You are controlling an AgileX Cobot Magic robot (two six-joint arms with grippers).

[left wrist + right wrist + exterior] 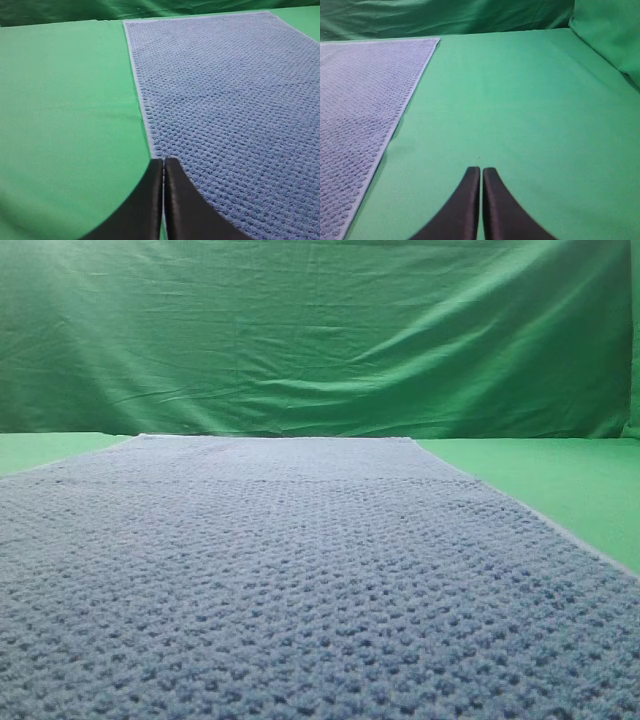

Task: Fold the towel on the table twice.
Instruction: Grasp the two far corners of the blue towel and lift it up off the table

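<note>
- Table surface, plain green, lies to the left of the left gripper and runs far ahead of it, up to the wrinkled green backdrop.
- The left gripper has its two dark fingers pressed together, with nothing between them. The tips sit just over the pale left edge of the towel.
- The towel is spread flat and unfolded on the table. From the left jaws it reaches ahead and to the right; its waffle weave is blue-grey, and a thin pale border goes along the side.
- In the high view the towel fills the near part, with green table showing on both sides.
- The right gripper is also closed, fingers touching, and holds nothing. It hangs over bare table. The towel's right edge lies to the left of these jaws, apart from them.
- To the right of the right jaws, green fabric rises at the far corner.
</note>
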